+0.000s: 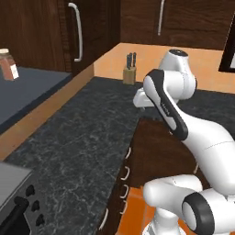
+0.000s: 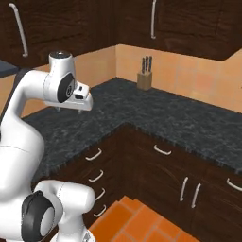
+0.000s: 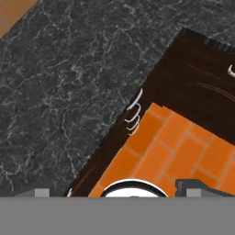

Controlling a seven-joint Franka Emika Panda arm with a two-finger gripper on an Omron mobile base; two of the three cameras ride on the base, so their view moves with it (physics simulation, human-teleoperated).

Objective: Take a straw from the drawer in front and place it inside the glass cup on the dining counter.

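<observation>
A stack of dark brown drawers (image 2: 96,165) with curved silver handles sits under the black counter, and all of them are shut. The stack also shows as the drawers (image 1: 125,181) and, from above, as the drawers (image 3: 133,114). My gripper (image 3: 118,190) hangs high over the counter's inner corner, pointing down, with its fingertips (image 3: 195,187) far apart and nothing between them. The hand (image 1: 141,98) is seen from the left base, and the hand (image 2: 81,101) from the right. The straw is hidden. The glass cup is out of view, and the dining counter shows at the far left.
The black speckled counter (image 2: 165,113) wraps around the corner and carries a knife block (image 2: 144,78) at the back wall. A stove (image 1: 18,202) stands at the near left. A jar (image 1: 8,64) sits farther left. Orange floor tiles (image 2: 137,222) lie below.
</observation>
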